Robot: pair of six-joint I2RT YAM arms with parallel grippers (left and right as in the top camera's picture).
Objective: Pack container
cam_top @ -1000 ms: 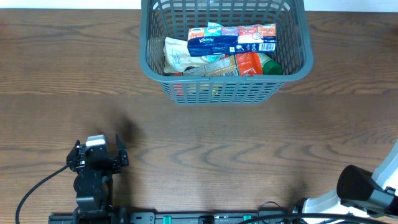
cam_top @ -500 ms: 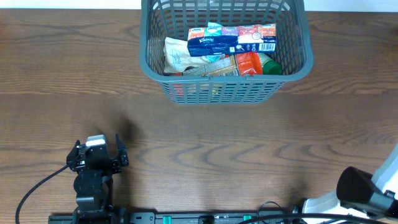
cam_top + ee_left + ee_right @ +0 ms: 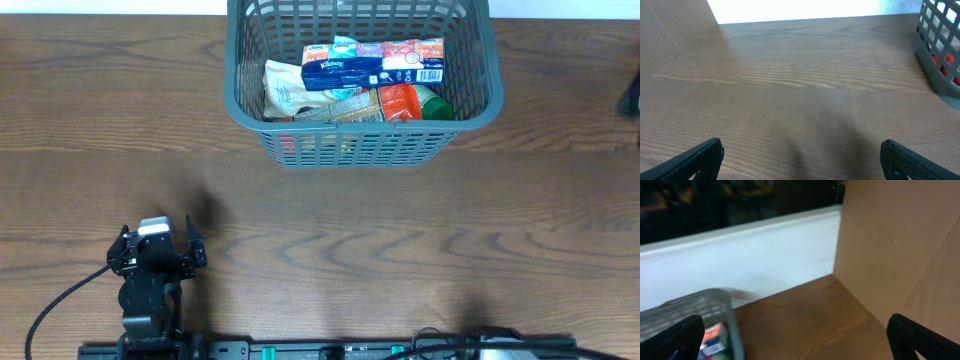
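The container point(image 3: 236, 80), a dark grey lattice basket, stands at the table's far middle. It holds a blue tissue pack point(image 3: 340, 68), a white pouch point(image 3: 285, 90), an orange packet point(image 3: 400, 100) and a barcoded box point(image 3: 416, 58). My left gripper point(image 3: 158, 240) rests near the front left, far from the basket, open and empty point(image 3: 802, 162). The left wrist view catches the container's corner point(image 3: 940, 50) at the right. My right gripper point(image 3: 797, 337) is open and empty, raised to the right of the container point(image 3: 715, 305). Only a dark blur of the right arm point(image 3: 631, 97) shows overhead.
Bare wood-grain table point(image 3: 400, 240) lies between the basket and the front edge. A black cable point(image 3: 60, 300) loops by the left arm's base. A brown cardboard panel point(image 3: 900, 245) and a white wall point(image 3: 750, 255) bound the far right side.
The right arm left the front right corner of the overhead view and now appears as a blur at the right edge near the basket. The left arm has not moved.
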